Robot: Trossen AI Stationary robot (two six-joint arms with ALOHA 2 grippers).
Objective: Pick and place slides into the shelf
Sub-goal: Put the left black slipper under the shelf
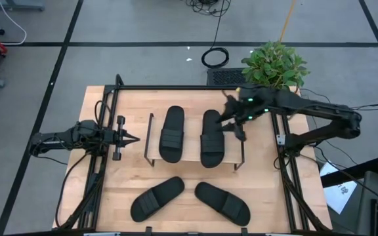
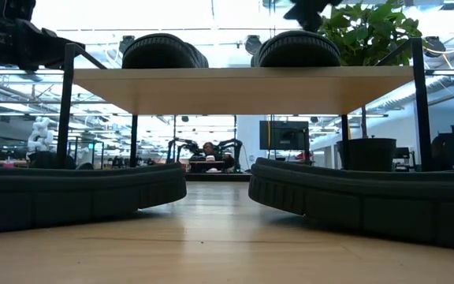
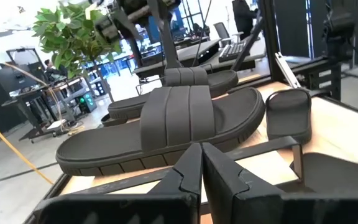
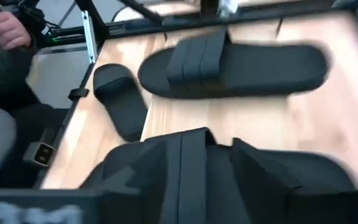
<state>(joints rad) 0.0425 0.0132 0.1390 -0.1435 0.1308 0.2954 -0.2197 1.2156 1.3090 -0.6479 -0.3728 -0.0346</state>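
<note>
Two matte black rubbery slide sandals with ribbed straps lying side by side on the low shelf's light wood plank top: left shelf slide around 11 o'clock of table centre, right shelf slide around 1 o'clock. Two more matching sandals on the bare wooden tabletop in front of the shelf: front-left slide at 7 o'clock, front-right slide at 5 o'clock, heels angled toward each other. Right gripper poised at the 3 o'clock edge of the right shelf slide, fingers parted, gripping nothing. Left gripper waiting at 9 o'clock of the shelf, just outside its thin black wire side frame, fingers clenched together, empty. Green leafy potted plant past the table's 1 o'clock corner.
</note>
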